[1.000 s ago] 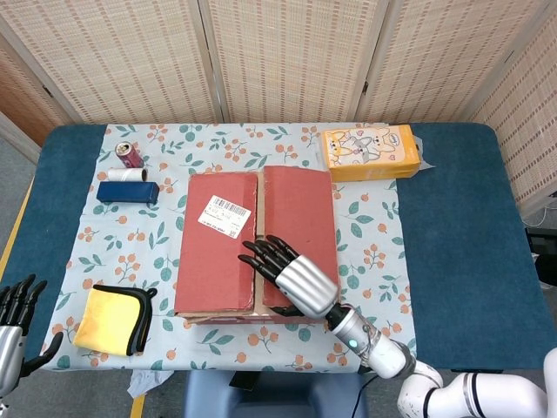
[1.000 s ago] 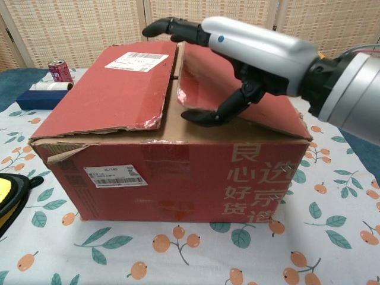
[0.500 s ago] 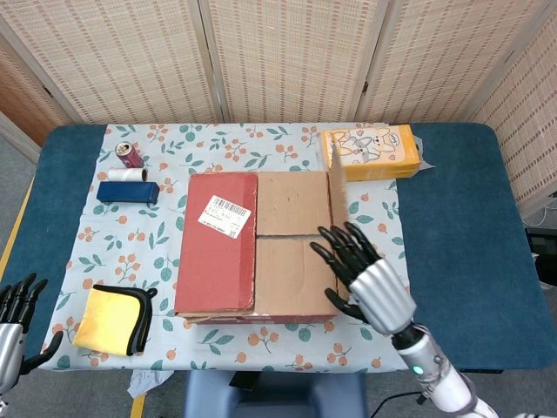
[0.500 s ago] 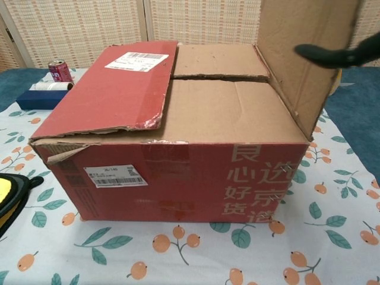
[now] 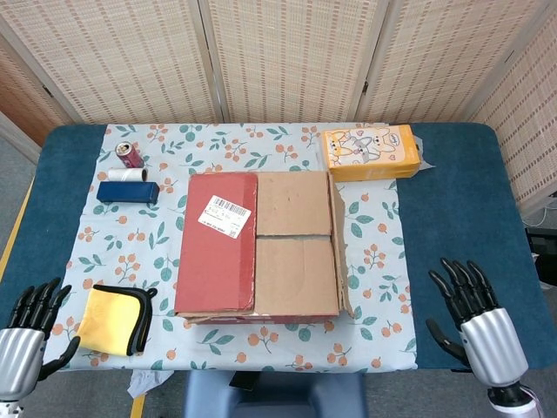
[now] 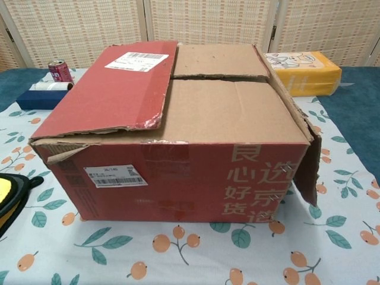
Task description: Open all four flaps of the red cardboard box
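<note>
Tablecloth (image 5: 383,252) is occupied at its middle by the red cardboard box (image 6: 178,178), whose right flap (image 6: 306,160) is folded down outside while the left flap (image 5: 218,239) lies shut. Right hand (image 5: 474,326) and left hand (image 5: 26,348) are held empty, fingers spread, near the table's front corners.

Pale Chinese characters 良心, 好货 and 选京 mark the red cardboard box's (image 6: 178,172) front; its two barcode labels (image 6: 115,176) are too small to read.

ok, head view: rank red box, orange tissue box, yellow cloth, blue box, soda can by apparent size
1. red box
2. orange tissue box
3. yellow cloth, close to the tissue box
4. blue box
5. soda can
</note>
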`<control>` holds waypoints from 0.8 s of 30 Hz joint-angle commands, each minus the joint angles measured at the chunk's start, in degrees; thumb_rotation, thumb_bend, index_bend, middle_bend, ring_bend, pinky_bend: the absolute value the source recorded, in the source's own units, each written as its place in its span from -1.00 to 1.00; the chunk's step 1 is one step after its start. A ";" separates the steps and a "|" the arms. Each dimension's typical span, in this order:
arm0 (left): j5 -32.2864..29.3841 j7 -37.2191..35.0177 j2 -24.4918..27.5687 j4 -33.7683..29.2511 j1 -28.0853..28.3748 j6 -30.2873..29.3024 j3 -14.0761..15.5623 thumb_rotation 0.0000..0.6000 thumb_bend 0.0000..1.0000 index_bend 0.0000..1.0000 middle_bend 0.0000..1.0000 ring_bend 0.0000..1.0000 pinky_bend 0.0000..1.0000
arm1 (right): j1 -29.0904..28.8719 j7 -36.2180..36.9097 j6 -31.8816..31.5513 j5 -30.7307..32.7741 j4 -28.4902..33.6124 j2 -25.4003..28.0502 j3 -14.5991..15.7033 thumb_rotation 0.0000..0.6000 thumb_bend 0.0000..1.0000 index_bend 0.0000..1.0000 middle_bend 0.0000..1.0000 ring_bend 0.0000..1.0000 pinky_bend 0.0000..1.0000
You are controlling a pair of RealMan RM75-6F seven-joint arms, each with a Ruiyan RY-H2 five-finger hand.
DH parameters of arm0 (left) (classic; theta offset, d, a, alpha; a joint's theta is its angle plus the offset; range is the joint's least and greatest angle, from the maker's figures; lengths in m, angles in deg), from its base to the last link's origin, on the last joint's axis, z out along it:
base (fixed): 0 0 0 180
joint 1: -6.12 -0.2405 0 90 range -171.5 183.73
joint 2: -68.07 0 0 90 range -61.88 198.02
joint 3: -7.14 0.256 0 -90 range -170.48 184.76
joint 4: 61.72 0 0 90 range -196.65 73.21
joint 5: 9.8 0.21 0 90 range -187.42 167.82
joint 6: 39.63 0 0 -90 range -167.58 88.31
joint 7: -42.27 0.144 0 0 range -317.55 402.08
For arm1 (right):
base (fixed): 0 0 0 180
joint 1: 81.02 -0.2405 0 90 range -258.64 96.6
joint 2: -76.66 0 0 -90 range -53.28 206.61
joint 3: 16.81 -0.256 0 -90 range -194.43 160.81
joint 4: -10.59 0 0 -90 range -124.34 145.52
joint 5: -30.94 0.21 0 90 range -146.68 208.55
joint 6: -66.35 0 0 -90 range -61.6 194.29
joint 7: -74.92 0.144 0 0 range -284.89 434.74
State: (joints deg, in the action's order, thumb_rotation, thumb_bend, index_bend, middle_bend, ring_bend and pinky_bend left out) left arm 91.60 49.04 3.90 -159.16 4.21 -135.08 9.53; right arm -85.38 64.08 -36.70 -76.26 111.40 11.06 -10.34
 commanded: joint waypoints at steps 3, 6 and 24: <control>4.14 0.68 -2.33 0.71 1.75 0.46 0.56 1.00 -0.24 -0.99 -0.88 -0.87 -0.91 | 1.73 4.19 -0.30 1.93 -4.65 -1.45 -0.52 1.00 -0.23 -1.00 -1.00 -1.00 -1.00; 7.15 3.28 -3.47 -0.69 3.61 1.65 -0.05 1.00 -0.24 -0.95 -0.88 -0.88 -0.90 | 1.67 8.04 0.18 3.94 -6.44 -2.04 -1.68 1.00 -0.23 -1.00 -1.00 -1.00 -1.00; -1.52 18.50 -1.55 -20.42 14.82 23.67 -4.45 1.00 -0.12 -0.94 -0.88 -0.89 -0.90 | 0.56 12.89 4.28 11.46 -11.27 -3.38 -8.01 1.00 -0.23 -1.00 -1.00 -1.00 -1.00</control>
State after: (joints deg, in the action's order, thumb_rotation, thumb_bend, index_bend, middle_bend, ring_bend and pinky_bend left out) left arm 92.36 66.03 1.48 -176.91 17.20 -113.78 6.35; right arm -84.72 76.82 -32.69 -64.99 100.28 7.69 -18.20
